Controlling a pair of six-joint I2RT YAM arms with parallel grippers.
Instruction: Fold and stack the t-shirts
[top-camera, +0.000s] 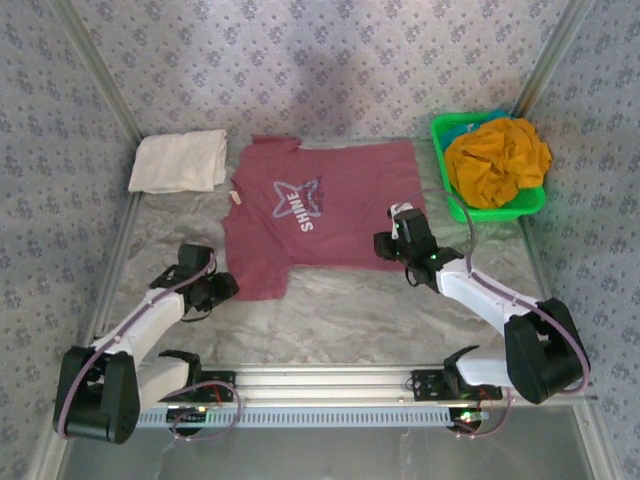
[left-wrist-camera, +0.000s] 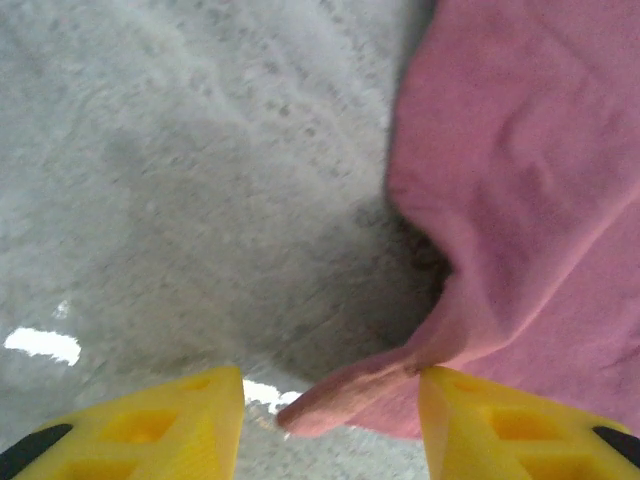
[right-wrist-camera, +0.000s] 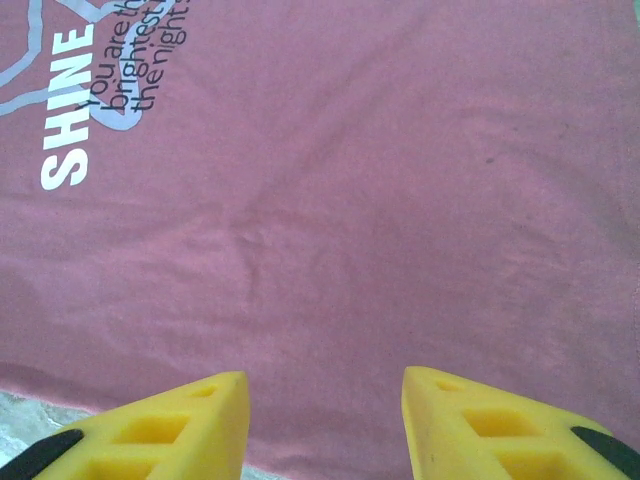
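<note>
The maroon t-shirt with the star and "SHINE" print lies spread flat mid-table, collar to the left. A cream-white t-shirt sits folded at the back left. The mustard-orange t-shirt is bunched in the basket. My left gripper is at the maroon shirt's near sleeve. In the left wrist view the left gripper is open, and a lifted flap of the maroon sleeve lies between its fingers, touching the right one. My right gripper is open over the shirt's near edge, holding nothing.
A bright green plastic basket stands at the back right corner. Aluminium frame rails run along the near edge and up both sides. A grey marble pattern covers the table in front of the maroon shirt.
</note>
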